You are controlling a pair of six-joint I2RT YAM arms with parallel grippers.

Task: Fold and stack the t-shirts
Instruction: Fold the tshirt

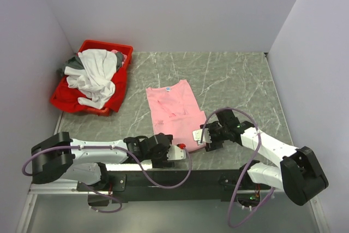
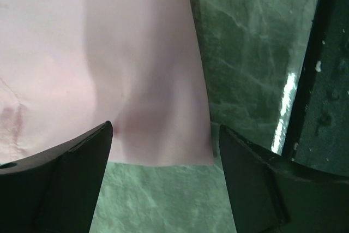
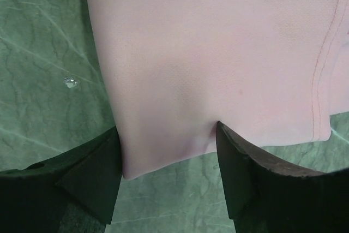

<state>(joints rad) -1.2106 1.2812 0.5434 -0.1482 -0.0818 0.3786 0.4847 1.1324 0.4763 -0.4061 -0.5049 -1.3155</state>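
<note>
Grey-green marble table (image 1: 234, 80), white walls around. Left gripper (image 2: 164, 129), jaws spread and unclenched, straddles the near left corner of the pink shirt (image 1: 173, 105). Right gripper (image 3: 166, 129), likewise spread, straddles its near right corner. Shirt lies folded flat mid-table. Far left, a red bin (image 1: 124, 48) holds a white shirt (image 1: 94, 76) and a grey shirt (image 1: 70, 64).

The pink shirt (image 2: 109, 53) lies flat on the green marbled table (image 2: 245, 53). Its hem runs straight across and ends in a corner. The left gripper (image 2: 164, 129) straddles that hem with its jaws wide apart. One finger (image 2: 54, 184) is over the cloth, the other over bare table just beside the corner. A dark strip (image 2: 327, 80) borders the table's near side.
</note>
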